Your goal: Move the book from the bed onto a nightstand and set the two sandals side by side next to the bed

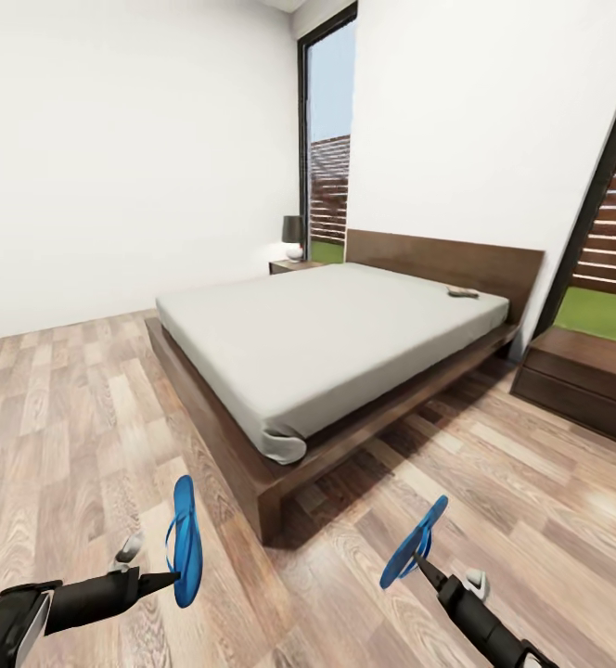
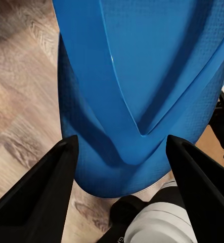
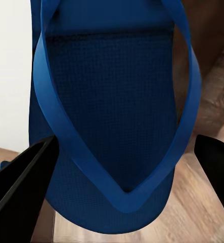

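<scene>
Two thin bright-blue flip-flop sandals, left one [image 1: 185, 541] and right one [image 1: 414, 543], held edge-up above the wood-plank floor [image 1: 57, 445] before the foot of the low dark-framed, grey-mattress bed [image 1: 327, 343]. Clamped in left gripper [image 1: 164, 582] and right gripper [image 1: 421, 562] jaws. Small dark book [image 1: 462, 293] lying near the headboard.

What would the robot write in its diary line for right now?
left end effector: holds flip-flop | right end effector: holds other flip-flop | book: on bed | spot: foot corner
</scene>
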Robot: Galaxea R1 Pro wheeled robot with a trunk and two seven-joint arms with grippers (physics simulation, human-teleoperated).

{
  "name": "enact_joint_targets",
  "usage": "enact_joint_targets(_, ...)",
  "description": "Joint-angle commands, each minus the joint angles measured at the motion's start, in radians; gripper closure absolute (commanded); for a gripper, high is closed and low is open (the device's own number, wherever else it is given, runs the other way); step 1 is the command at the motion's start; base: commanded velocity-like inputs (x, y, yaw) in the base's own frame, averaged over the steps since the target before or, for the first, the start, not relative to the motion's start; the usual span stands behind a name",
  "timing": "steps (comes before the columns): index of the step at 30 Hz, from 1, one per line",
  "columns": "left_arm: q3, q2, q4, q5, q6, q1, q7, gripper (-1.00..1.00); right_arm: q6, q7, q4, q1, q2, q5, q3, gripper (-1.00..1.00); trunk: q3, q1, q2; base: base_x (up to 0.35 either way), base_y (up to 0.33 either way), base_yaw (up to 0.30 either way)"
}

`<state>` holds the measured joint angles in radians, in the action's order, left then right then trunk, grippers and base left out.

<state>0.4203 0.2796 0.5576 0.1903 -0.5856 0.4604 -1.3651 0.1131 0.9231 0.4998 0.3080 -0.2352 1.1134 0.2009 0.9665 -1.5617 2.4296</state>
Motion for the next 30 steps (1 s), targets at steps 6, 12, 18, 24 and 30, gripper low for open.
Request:
enact_joint_targets(6,0.006,-0.001,0.0,0.011,-0.01,0.001,-0.006,1.0,0.01,0.003,0.0,0.0,-0.001,0.012,0.003,1.0,0.001,0.0,0.0,0.091,-0.147,0.268)
enact_joint_targets(12,0.006,0.0,0.0,0.011,-0.01,0.001,-0.006,1.0,0.01,0.003,0.0,0.0,-0.001,0.012,0.003,1.0,0.001,0.0,0.0,0.091,-0.147,0.268)
enact_joint_targets(18,0.006,0.0,0.0,0.011,-0.01,0.001,-0.005,1.0,0.01,0.003,0.0,0.0,-0.001,0.012,0.003,1.0,0.001,0.0,0.0,0.091,-0.147,0.261)
enact_joint_targets(24,0.006,0.0,0.0,0.011,-0.01,0.001,-0.004,1.0,0.01,0.004,0.0,0.0,-0.001,0.013,0.001,1.0,0.001,0.0,0.0,0.091,-0.147,0.189)
enact_joint_targets(30,0.006,0.0,0.0,0.012,-0.01,0.001,-0.003,1.0,0.01,0.004,0.0,0.0,-0.001,0.015,0.0,1.0,0.001,0.0,0.0,0.092,-0.147,0.036)
